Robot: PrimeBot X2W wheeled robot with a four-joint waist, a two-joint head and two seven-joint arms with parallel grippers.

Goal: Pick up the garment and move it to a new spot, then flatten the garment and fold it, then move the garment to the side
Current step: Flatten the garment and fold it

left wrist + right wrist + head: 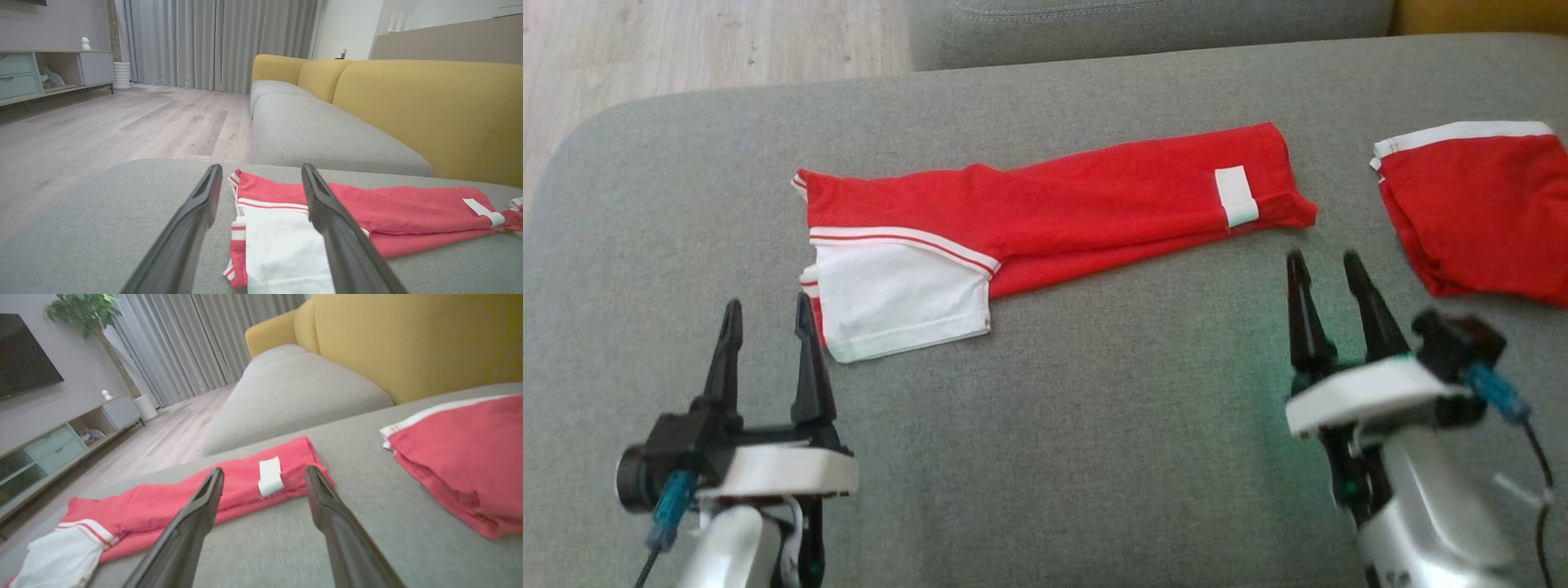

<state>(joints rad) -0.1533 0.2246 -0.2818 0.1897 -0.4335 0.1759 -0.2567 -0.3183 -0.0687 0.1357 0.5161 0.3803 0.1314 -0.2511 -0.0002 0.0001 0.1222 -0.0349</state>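
Tools stand nearest: left tool (pixel 768 302) and right tool (pixel 1323 256), both spread wide and gripping nothing, over the grey cushion (pixel 1094 408). Just beyond them the garment (pixel 1054 204) lies flat across the cushion as a long red strip, its white end by the left tool and its labelled end near the right tool. A second garment (pixel 1478 220) lies farther right, apart. Floor (pixel 686 41) shows beyond.

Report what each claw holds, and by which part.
Nothing. The left claw and right claw both stand open and empty, near the long red garment.
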